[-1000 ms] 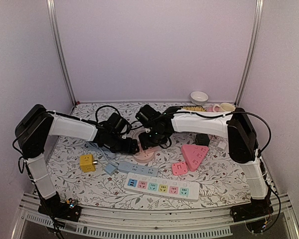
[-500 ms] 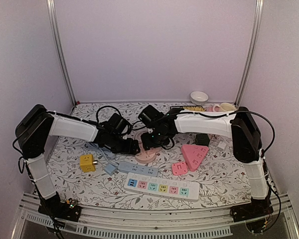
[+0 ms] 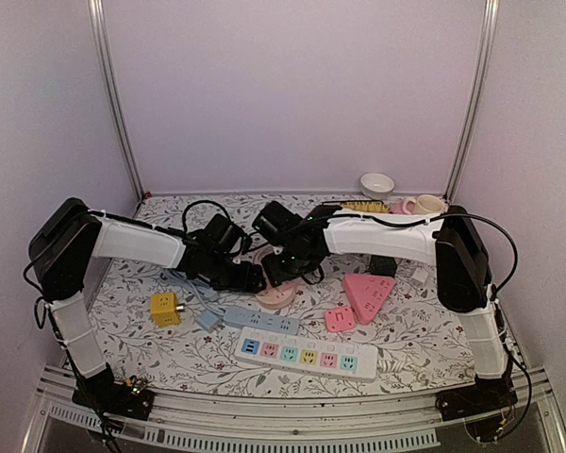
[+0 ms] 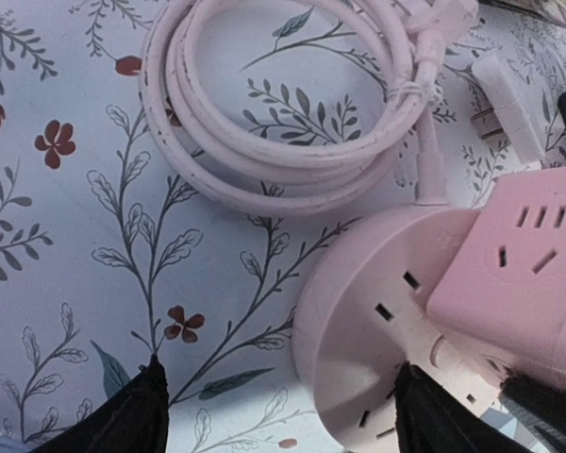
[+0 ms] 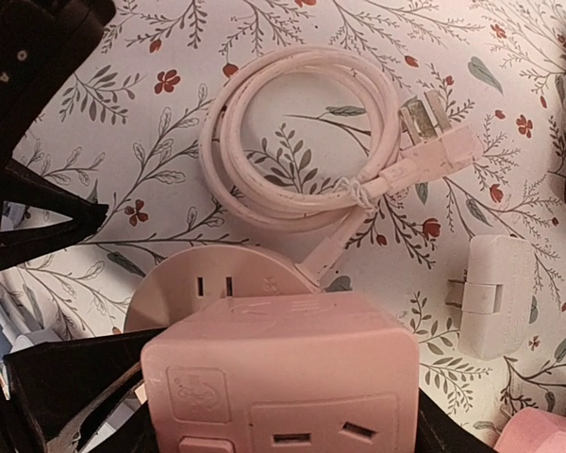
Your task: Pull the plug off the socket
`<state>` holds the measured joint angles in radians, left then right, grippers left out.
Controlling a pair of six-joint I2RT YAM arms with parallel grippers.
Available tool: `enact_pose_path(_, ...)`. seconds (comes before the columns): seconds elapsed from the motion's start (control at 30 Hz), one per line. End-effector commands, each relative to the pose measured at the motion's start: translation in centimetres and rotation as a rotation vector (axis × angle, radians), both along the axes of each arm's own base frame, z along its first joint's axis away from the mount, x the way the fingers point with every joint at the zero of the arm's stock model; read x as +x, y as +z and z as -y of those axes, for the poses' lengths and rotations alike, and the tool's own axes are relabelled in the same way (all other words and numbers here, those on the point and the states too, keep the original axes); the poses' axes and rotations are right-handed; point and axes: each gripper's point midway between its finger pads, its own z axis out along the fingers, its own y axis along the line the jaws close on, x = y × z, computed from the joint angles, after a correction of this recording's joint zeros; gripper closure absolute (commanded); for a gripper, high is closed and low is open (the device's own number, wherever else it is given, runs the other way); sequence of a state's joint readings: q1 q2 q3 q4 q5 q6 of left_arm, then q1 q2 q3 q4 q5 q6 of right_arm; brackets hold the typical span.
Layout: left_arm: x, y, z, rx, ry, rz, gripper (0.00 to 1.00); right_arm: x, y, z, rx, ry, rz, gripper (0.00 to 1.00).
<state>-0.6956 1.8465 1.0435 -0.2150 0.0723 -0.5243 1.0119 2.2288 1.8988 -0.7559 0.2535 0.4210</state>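
**Plug clamped over the round socket**

The pink cube plug (image 5: 278, 377) sits on the round pink socket (image 4: 377, 321) mid-tabletop (image 4: 75, 236), gripped by the right pincer (image 5: 274, 415). The left pincer (image 4: 281, 411) stands open, one fingertip over the socket's edge. A coiled cord (image 4: 283, 151) lies just beyond.

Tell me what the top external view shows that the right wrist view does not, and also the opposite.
Only the top external view shows the yellow cube socket, the long white power strip and the white bowl. Only the right wrist view shows the whole coiled pink cable and a clear face of the pink cube adapter. Both show the round pink socket on the flowered tablecloth.
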Motion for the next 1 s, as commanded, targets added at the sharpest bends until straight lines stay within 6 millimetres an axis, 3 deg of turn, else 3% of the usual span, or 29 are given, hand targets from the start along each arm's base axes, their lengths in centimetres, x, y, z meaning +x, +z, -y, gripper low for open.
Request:
enact_pose_path(0.0, -5.3, -7.1, -5.1, 0.271, -0.012, -0.210, 0.17, 0.5, 10.6, -5.7, 0.290, 0.057, 0.182, 0.58)
enact_pose_path(0.4, -5.5, -7.1, -4.5, 0.224, -0.007, -0.220, 0.17, -1.0, 9.6, -5.0, 0.426, -0.027, 0.078, 0.59)
enact_pose_path(0.67, -6.0, -6.6, -3.4, 0.205, -0.040, -0.203, 0.17, 0.6, 10.0, -3.9, 0.540, -0.094, -0.007, 0.59)
enact_pose_path(0.97, -6.7, -6.7, -2.8, 0.241, -0.079, -0.184, 0.16, 1.7, 11.3, -4.4, 0.591, -0.095, -0.009, 0.59)
